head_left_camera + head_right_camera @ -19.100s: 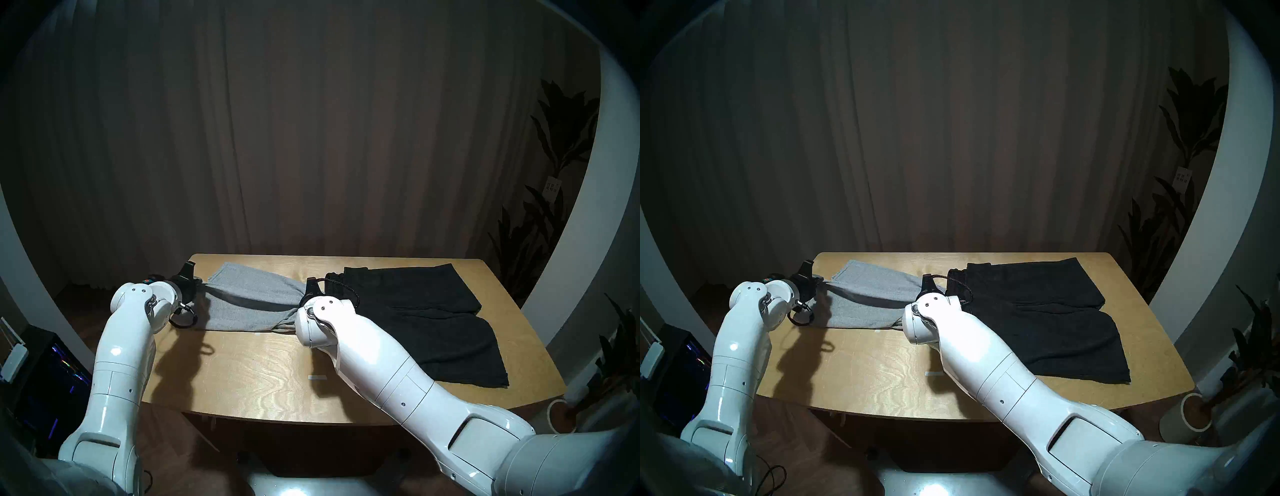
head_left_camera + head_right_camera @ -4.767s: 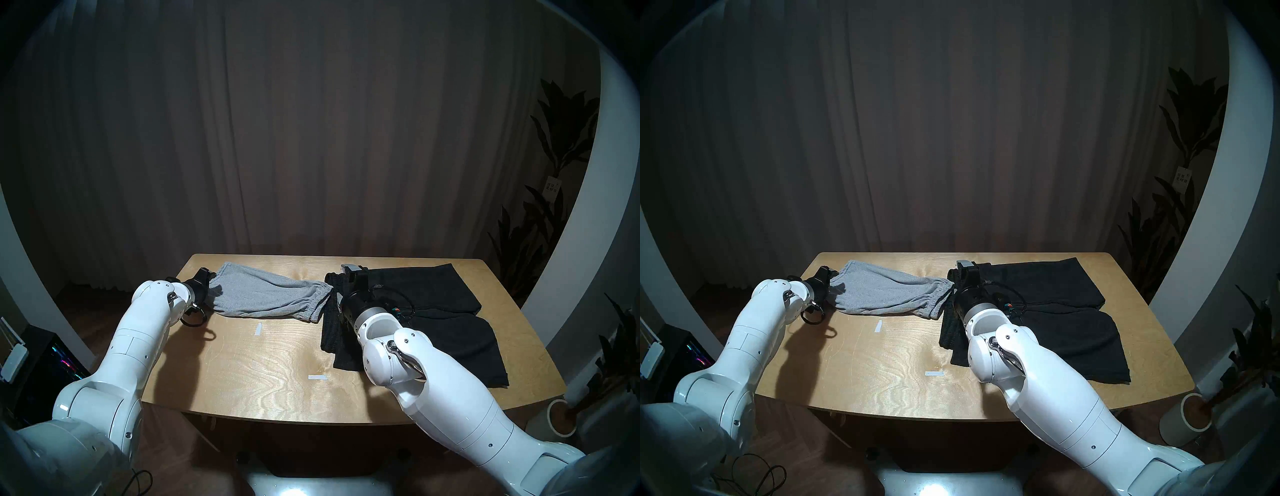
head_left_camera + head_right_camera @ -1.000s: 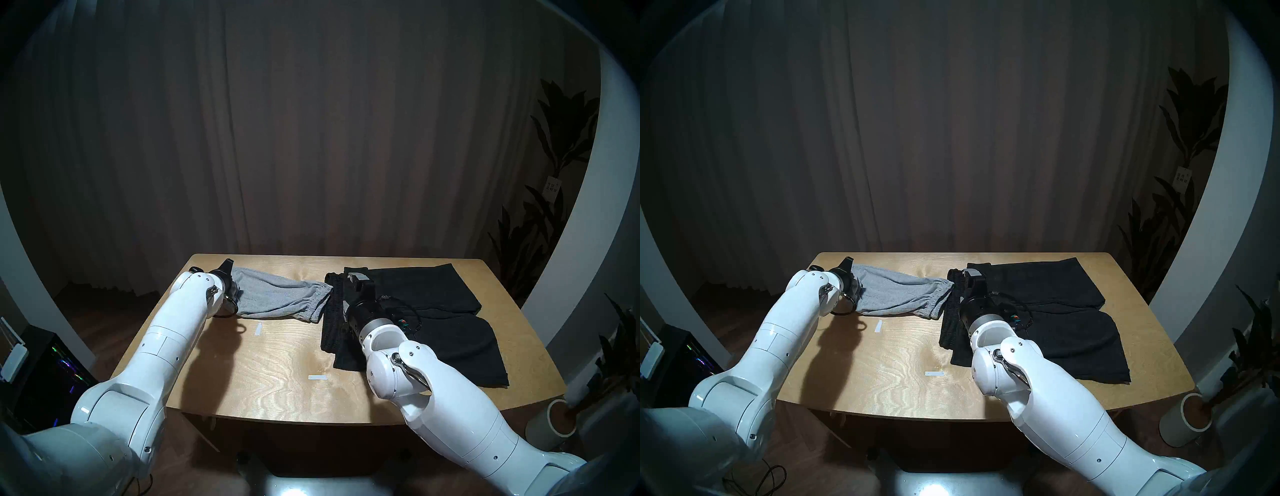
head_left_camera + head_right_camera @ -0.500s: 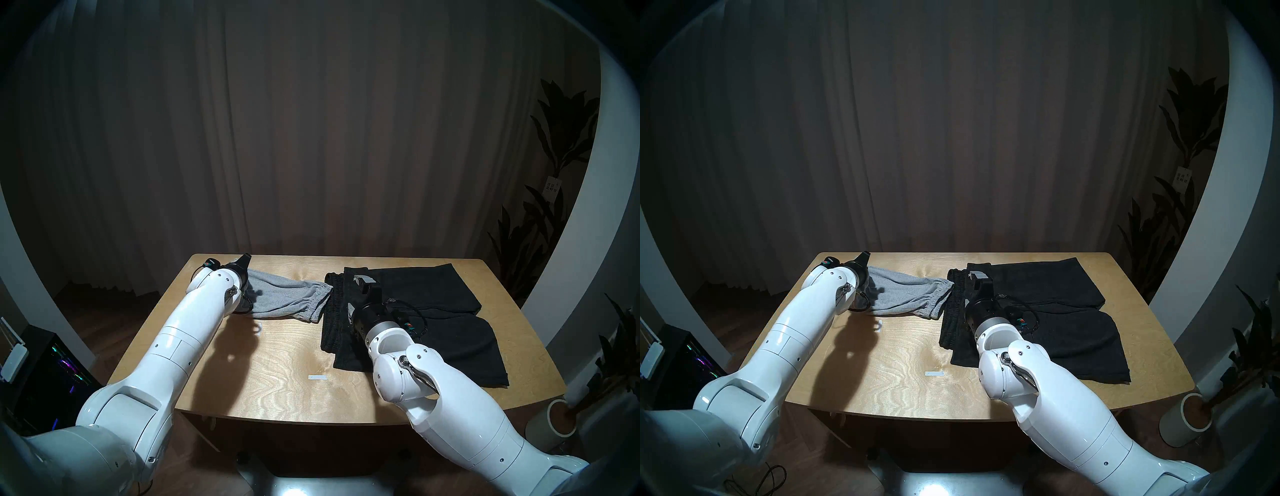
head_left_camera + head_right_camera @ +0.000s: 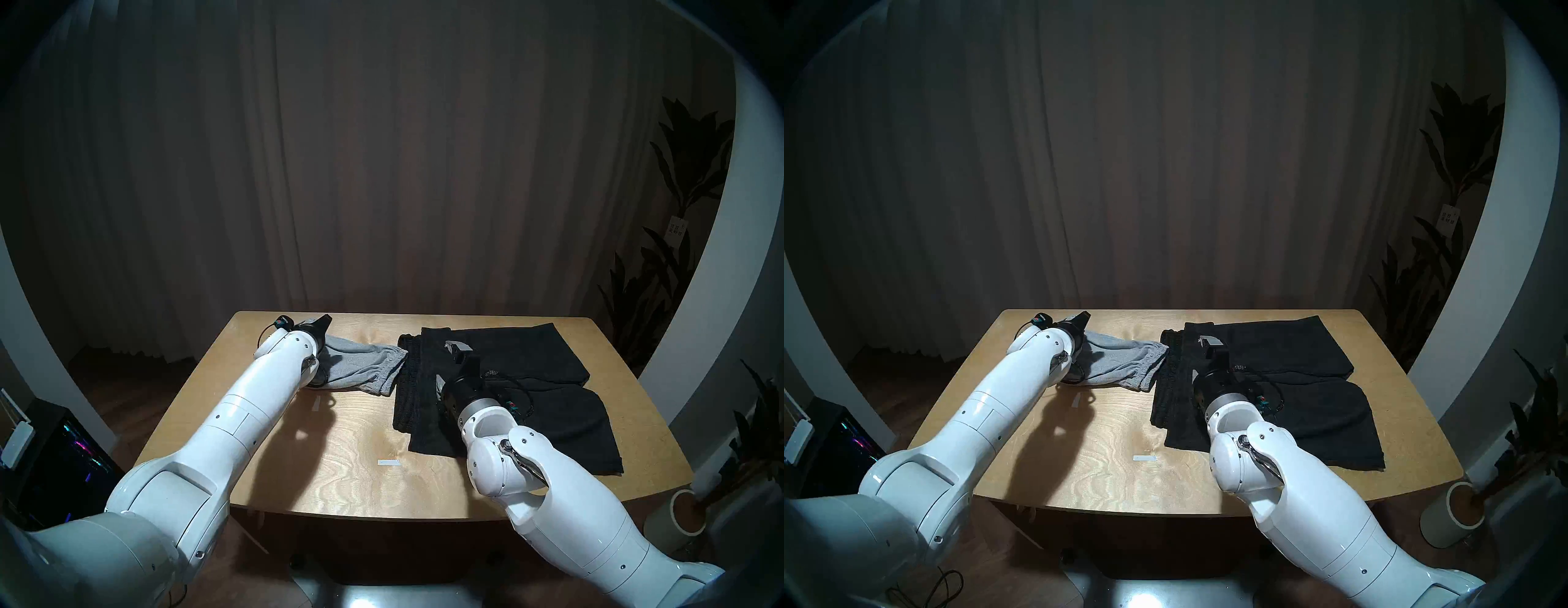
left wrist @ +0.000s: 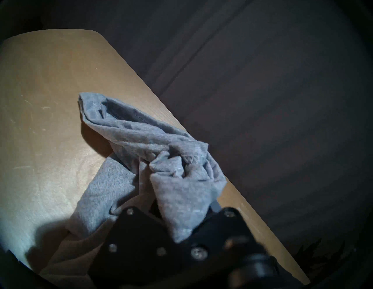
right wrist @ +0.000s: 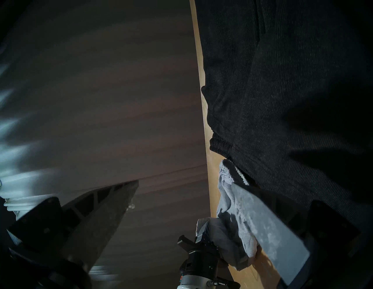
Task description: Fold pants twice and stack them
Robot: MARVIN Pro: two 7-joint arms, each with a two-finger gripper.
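1. Two pairs, neither finished: I judge the grey shorts [image 5: 360,369] mid-fold, none stacked.
2. My left hand [image 6: 177,228] is pinching their leg end, near the worktop [image 5: 339,467] far-left corner.
3. Grey's long axis runs along the far edge, waistband rightward, touching the black shorts [image 5: 530,382], which lie flat at right.
4. My right hand [image 7: 201,218] is spread, holding nothing.

The light heather-grey knit shorts [image 5: 360,369] lie bunched toward the middle of the table's far side, their left end lifted off the surface and crumpled, their gathered elastic waistband touching the black pair. The larger, thicker black shorts [image 5: 530,382] lie spread flat on the table's right half, waistband at the left, both legs reaching right.
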